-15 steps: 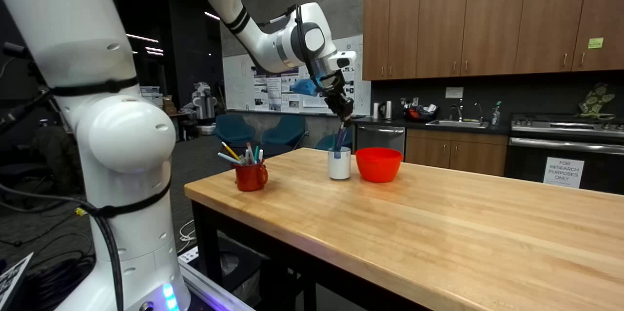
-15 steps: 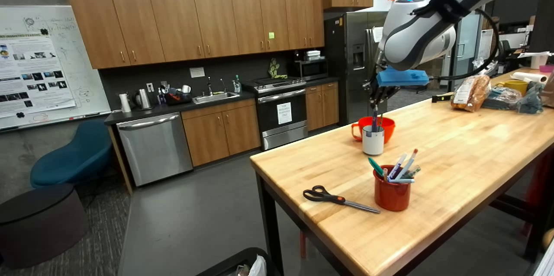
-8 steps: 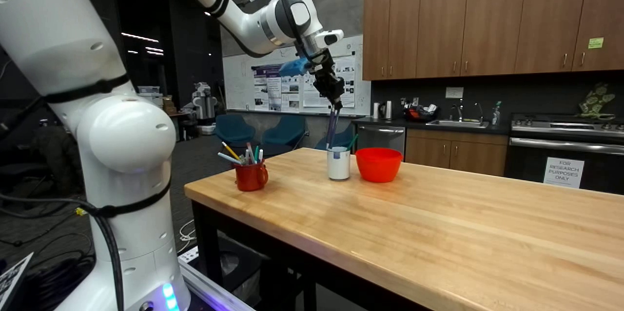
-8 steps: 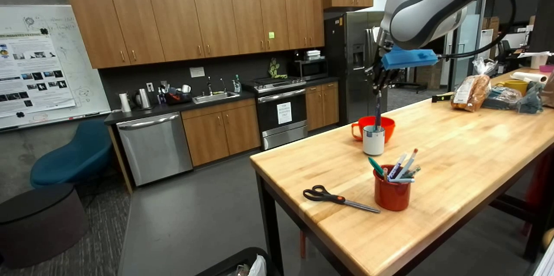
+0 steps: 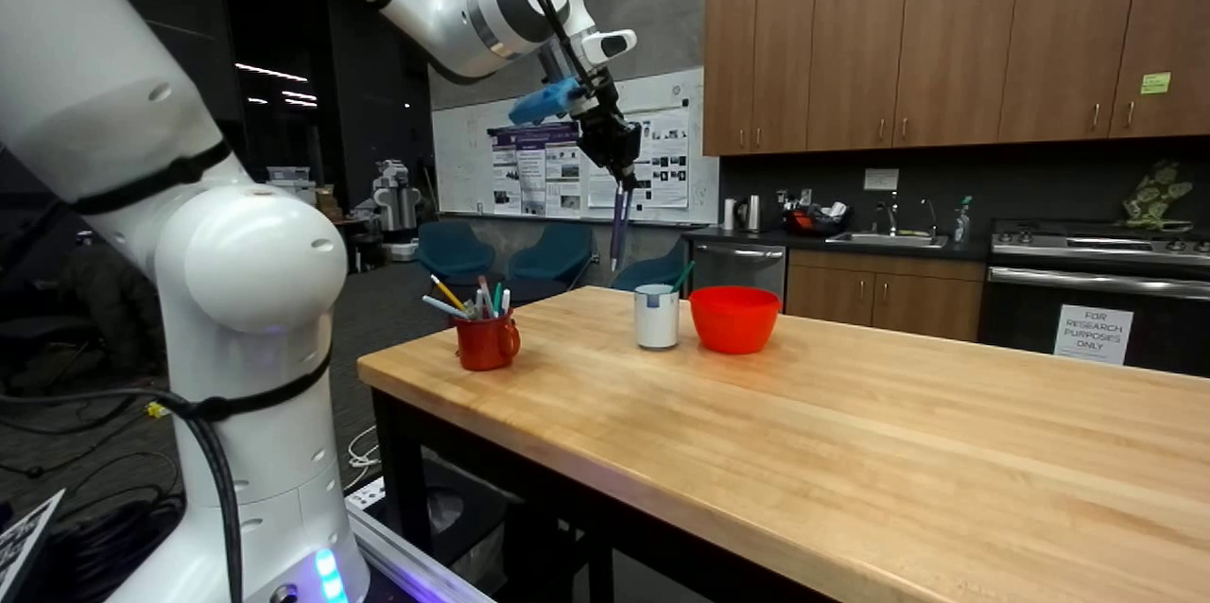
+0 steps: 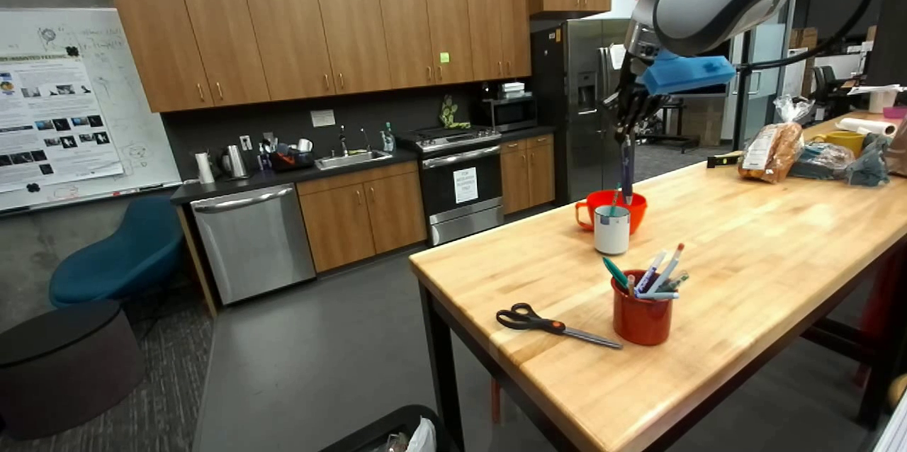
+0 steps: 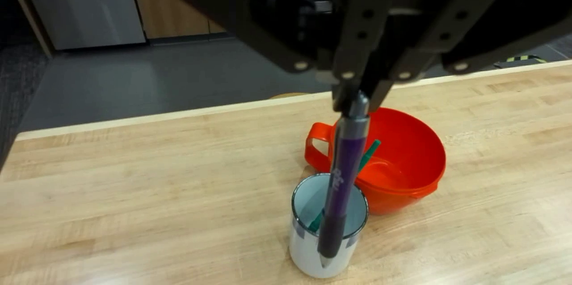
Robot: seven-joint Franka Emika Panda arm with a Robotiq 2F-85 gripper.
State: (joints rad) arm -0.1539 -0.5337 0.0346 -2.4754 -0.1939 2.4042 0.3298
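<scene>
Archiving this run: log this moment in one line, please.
gripper: holding purple pen, tip down, clear of cup; cup: upright, green stick inside; bowl: beside cup

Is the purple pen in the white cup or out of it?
Out. The fingers hold the purple pen up, and in an exterior view its tip hangs clear of the white cup.

Pen (image 7: 343,173): purple barrel with pale lettering, silver upper end, dark grip, silver pointed tip. Clasped at its upper end in the hand (image 7: 362,96); tip downward, leaning slightly off vertical. Suspended above the worktop (image 7: 156,186), near the upright white cup (image 5: 657,319) and apart from it.
</scene>
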